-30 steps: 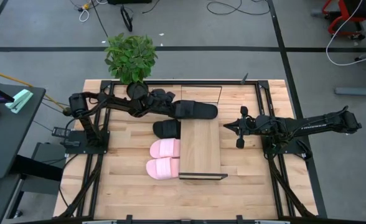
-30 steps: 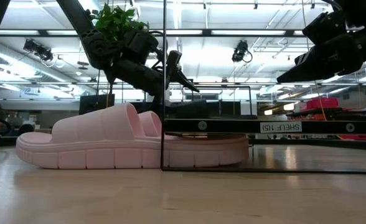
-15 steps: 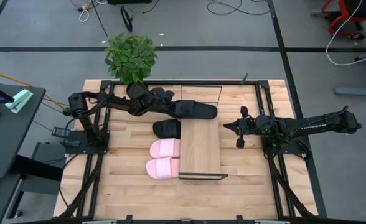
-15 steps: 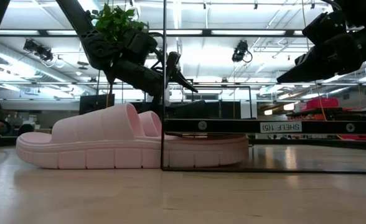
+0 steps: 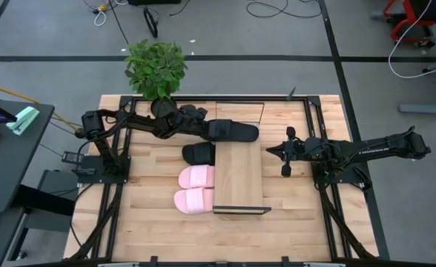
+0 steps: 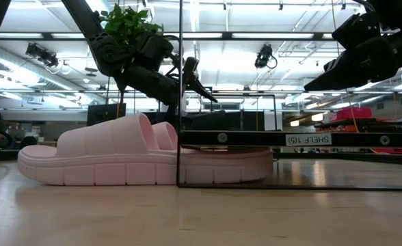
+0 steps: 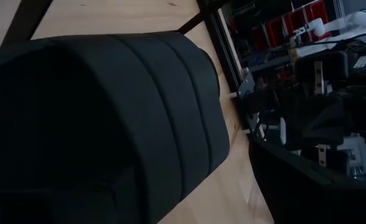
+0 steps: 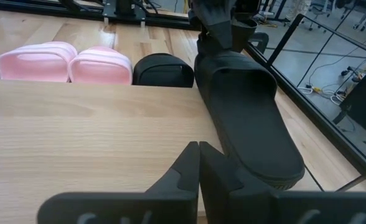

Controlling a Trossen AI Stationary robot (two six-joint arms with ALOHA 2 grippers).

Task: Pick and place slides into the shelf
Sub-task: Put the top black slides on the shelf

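Note:
The shelf [image 5: 239,176] is a light-wood board on a thin black frame in the middle of the table. Two pink slides [image 5: 196,188] and one black slide [image 5: 197,153] lie side by side at its left edge, their heels under the board. A second black slide [image 5: 236,132] lies sole down across the shelf's far end. My left gripper [image 8: 223,31] stands open at that slide's strap [image 8: 219,61]. My right gripper [image 5: 268,150] hovers shut to the right of the shelf, touching nothing. My left gripper comes slanting down from the table's left at the strap end [image 7: 170,106] of the far black slide. The strap fills the left wrist view and hides the fingertips. Whether the fingers touch the strap I cannot tell.
A potted plant [image 5: 156,68] stands at the table's far edge behind my left arm. The shelf's thin black upright [image 6: 180,102] crosses the low view in front of the nearest pink slide [image 6: 119,157]. Bare wood lies to the shelf's right and near side.

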